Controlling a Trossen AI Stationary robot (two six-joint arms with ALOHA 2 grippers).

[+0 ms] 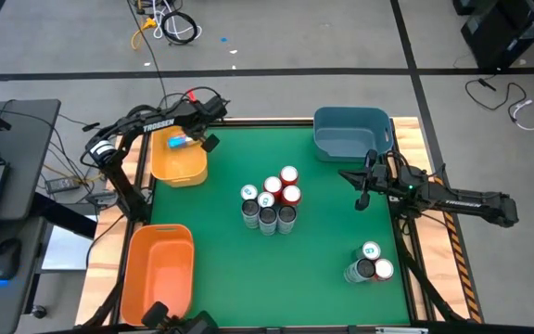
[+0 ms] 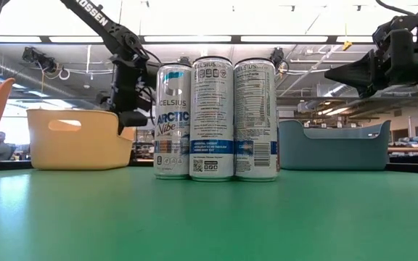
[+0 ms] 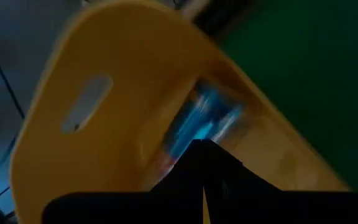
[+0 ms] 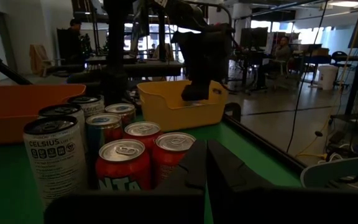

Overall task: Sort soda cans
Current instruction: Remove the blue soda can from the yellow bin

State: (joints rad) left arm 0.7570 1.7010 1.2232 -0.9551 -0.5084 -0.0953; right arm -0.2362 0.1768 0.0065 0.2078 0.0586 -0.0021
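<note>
A cluster of soda cans [image 1: 269,199] stands upright mid-table, red, dark grey and silver with teal tops; the right wrist view shows it close by [image 4: 123,155]. Three more cans [image 1: 369,264] stand near the table's right near corner. One can with blue markings [image 1: 179,142] lies in the yellow bin [image 1: 179,167], blurred in the left wrist view [image 3: 197,118]. My left gripper [image 1: 209,141] hangs over the yellow bin's right rim, shut and empty [image 3: 204,146]. My right gripper [image 1: 362,197] hovers right of the cluster, near the blue bin, shut and empty [image 4: 206,149].
The blue bin [image 1: 350,134] sits at the far right corner and an orange bin [image 1: 160,269] at the near left. Bare green table lies between the cluster and the right trio. Wooden rails edge the table. People sit in the room beyond.
</note>
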